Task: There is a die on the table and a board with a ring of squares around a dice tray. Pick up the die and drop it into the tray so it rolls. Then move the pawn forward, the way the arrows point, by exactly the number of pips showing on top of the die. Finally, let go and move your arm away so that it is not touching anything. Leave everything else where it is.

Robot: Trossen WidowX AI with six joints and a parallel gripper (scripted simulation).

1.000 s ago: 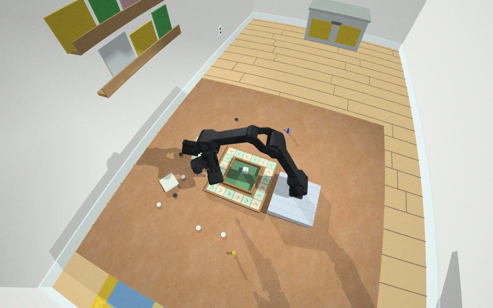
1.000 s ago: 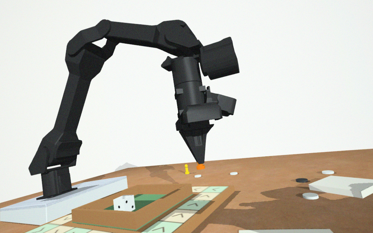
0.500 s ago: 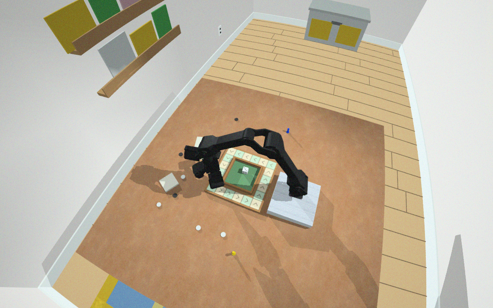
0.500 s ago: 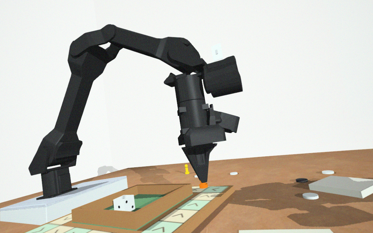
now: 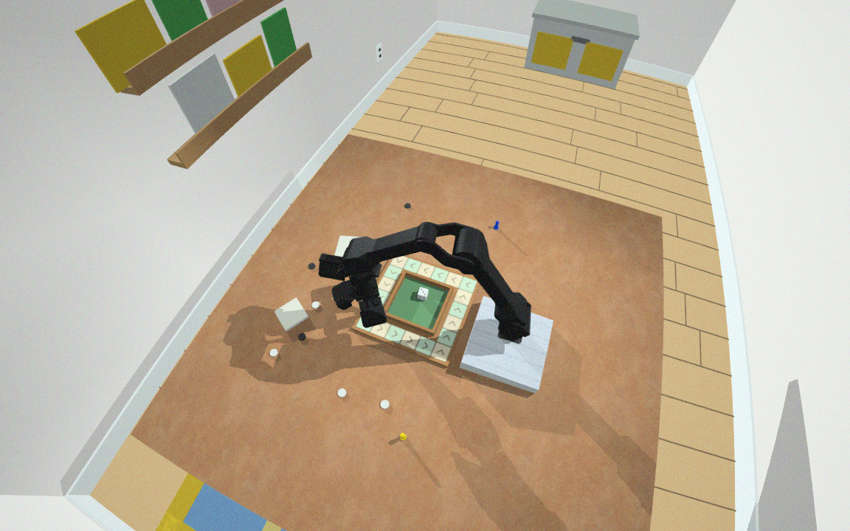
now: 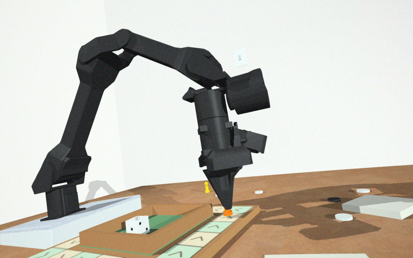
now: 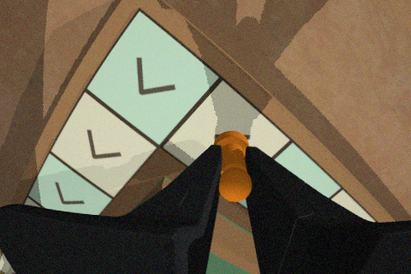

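Note:
My gripper is shut on the orange pawn. The pawn is upright at or just above a cream square beside the mint corner square of the board; a small gap under its base cannot be ruled out. In the top view the fingertips and pawn are hidden by the arm. The white die rests inside the dice tray. Its top face seems to show three pips, but they are small and seen at a slant.
A yellow pawn and a blue pawn stand off the board. White discs, dark discs and a pale block lie around it. The arm's base stands on a pale slab.

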